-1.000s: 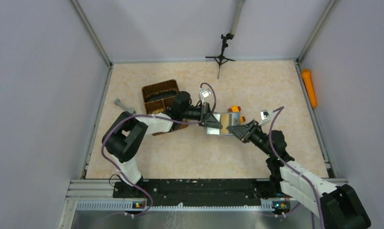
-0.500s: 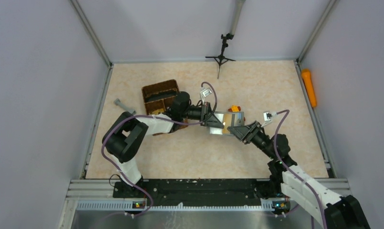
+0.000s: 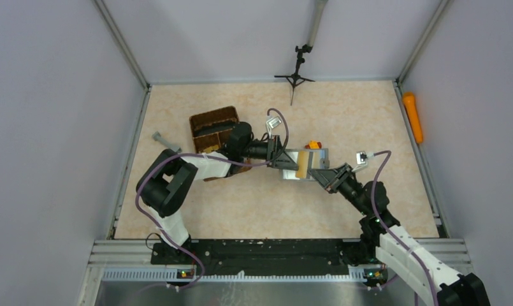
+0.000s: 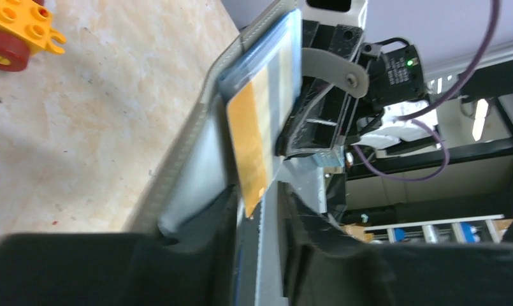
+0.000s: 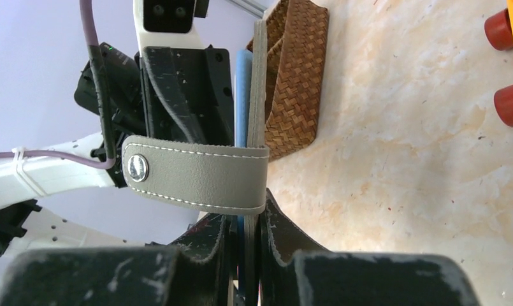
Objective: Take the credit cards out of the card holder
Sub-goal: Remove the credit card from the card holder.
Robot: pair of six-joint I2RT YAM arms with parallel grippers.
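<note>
Card holder (image 4: 196, 159) in right end effector (image 5: 247, 222) — tan card (image 4: 257, 140) partway out

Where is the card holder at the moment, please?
In the top view, the card holder is mid-table between the left gripper and right gripper, close by the orange toy brick.

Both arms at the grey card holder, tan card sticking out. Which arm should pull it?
Left. The pale yellow-tan card juts from the grey folding card holder toward the left gripper, its free end between those jaws. The right gripper clamps the holder's opposite edge, so probably better as anchor.
</note>
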